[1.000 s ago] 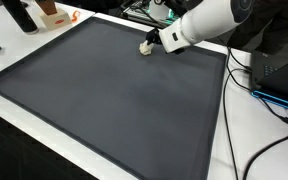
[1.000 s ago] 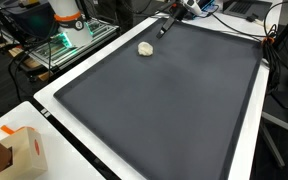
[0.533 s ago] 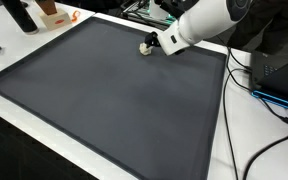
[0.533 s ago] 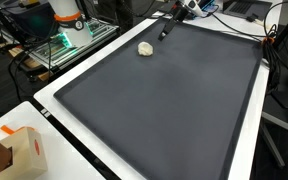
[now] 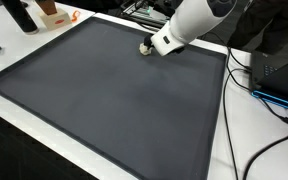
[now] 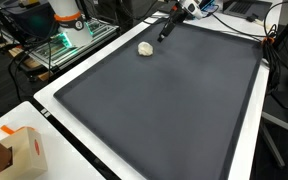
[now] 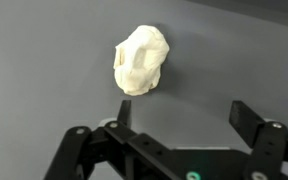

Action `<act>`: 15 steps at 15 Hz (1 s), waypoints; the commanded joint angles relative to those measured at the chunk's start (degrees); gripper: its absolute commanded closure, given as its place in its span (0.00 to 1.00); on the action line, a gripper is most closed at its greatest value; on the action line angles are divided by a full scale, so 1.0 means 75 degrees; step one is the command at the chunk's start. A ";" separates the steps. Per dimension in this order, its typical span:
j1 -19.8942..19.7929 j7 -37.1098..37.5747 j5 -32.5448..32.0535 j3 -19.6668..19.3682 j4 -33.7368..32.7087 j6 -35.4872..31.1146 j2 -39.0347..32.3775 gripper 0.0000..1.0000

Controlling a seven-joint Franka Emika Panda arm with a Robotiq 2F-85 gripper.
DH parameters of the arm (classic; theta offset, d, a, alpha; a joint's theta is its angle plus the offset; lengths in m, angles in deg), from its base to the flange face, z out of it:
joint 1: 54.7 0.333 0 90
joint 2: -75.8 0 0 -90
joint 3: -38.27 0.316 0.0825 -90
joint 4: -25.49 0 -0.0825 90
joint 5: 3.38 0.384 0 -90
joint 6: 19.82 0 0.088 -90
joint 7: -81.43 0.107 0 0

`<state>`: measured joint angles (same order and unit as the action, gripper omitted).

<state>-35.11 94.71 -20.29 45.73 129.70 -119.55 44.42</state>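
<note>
A small cream-white lump (image 7: 141,60) lies on the dark grey mat (image 7: 224,60). It also shows in both exterior views (image 5: 145,45) (image 6: 145,48), near the mat's far edge. My gripper (image 7: 184,110) is open and empty, its black fingers (image 7: 246,118) spread, hanging above the mat just short of the lump. In an exterior view the gripper (image 5: 154,45) is right beside the lump; in an exterior view it (image 6: 165,30) hangs at the mat's far edge, behind the lump.
The mat (image 5: 104,100) sits on a white table (image 6: 54,100). Dark and orange objects (image 5: 39,15) stand off its corner. Cables (image 5: 269,100) and electronics lie beside it. A cardboard box (image 6: 19,150) sits at the near corner. A rack (image 6: 69,35) stands behind.
The gripper has turned a little in place. The lump has not moved.
</note>
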 commanded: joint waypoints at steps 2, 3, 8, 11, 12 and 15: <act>-0.0416 -0.0505 0.0735 0.0137 0.0411 -0.0266 0.0326 0.00; -0.0464 -0.0547 0.0856 0.0125 0.0451 -0.0256 0.0362 0.00; -0.0770 -0.0807 0.1475 0.0094 0.0759 -0.0321 0.0631 0.00; -0.0945 -0.0864 0.1712 0.0054 0.1035 -0.0502 0.0903 0.00; -0.1014 -0.0898 0.1796 0.0045 0.1152 -0.0592 0.1026 0.00; -0.1201 -0.0927 0.1992 0.0013 0.1551 -0.0927 0.1448 0.00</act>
<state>-42.44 89.08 -7.93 45.79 135.91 -122.87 50.53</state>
